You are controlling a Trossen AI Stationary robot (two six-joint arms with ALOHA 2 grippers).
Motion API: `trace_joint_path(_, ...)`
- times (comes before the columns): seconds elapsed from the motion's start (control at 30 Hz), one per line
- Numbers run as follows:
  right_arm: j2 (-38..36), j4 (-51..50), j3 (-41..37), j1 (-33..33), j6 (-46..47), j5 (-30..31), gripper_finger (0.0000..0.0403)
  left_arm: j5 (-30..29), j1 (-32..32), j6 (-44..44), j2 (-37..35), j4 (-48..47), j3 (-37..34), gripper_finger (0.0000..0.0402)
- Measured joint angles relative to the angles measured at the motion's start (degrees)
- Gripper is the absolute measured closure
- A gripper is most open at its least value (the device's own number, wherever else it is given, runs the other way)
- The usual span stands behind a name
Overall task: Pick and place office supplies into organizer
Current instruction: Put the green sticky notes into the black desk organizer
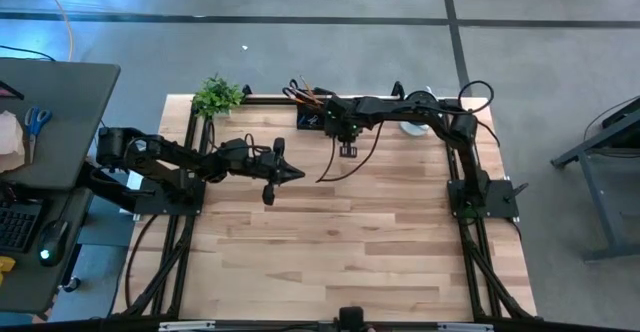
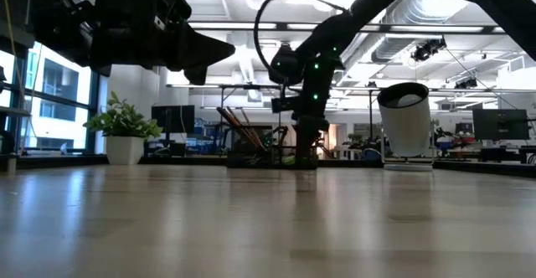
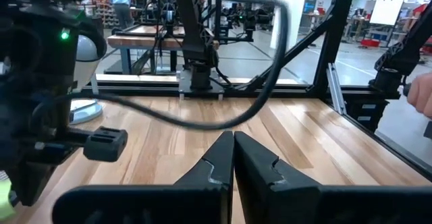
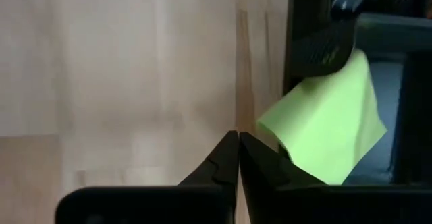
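Note:
The black organizer (image 1: 310,120) stands at the table's far edge with pencils (image 1: 300,94) sticking up from it; the low view shows it too (image 2: 251,157). My right gripper (image 4: 237,140) points steeply down beside it, shut, with nothing showing between its tips. Right next to its fingers lies the lime-green sticky-note pad (image 4: 331,129). The pad is tilted across the organizer's wall (image 4: 297,55), one corner jutting out over the wood, and a dark part covers its upper corner. My left gripper (image 1: 290,172) hovers level over the table's left middle, shut and holding nothing (image 3: 233,150). My right gripper's shut fingers stand against the jutting corner (image 4: 266,126) of the sticky-note pad. One finger (image 4: 283,177) lies in front of the pad's edge, so I cannot tell whether it touches the pad.
A white desk lamp stands right of the organizer and a small potted plant (image 1: 217,97) at the far left corner. A black cable (image 1: 345,167) loops below the right wrist. A side desk (image 1: 40,132) holds blue scissors. Bare wood (image 1: 350,252) fills the near half.

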Motion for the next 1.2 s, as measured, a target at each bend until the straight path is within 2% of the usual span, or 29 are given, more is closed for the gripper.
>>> trace_joint_path(0.53,3.14,5.13,-0.02,-0.61,-3.51,1.43,0.0402,-0.04,0.00,0.46,0.01,-0.07,0.01,0.0401)
trace_joint_path(0.73,3.14,4.96,-0.02,-1.76,-3.67,-0.31,0.0401,-0.19,0.02,0.66,0.00,-0.27,0.01,0.0399)
trace_joint_path(0.97,2.75,-0.99,0.03,-1.65,-3.67,-0.06,0.0401,-0.47,0.02,1.46,0.00,-0.90,0.01,0.0400)
trace_joint_path(1.2,2.33,3.13,1.17,-1.97,-3.72,1.60,0.0401,-0.55,0.02,1.46,0.00,-0.90,0.01,0.0401)
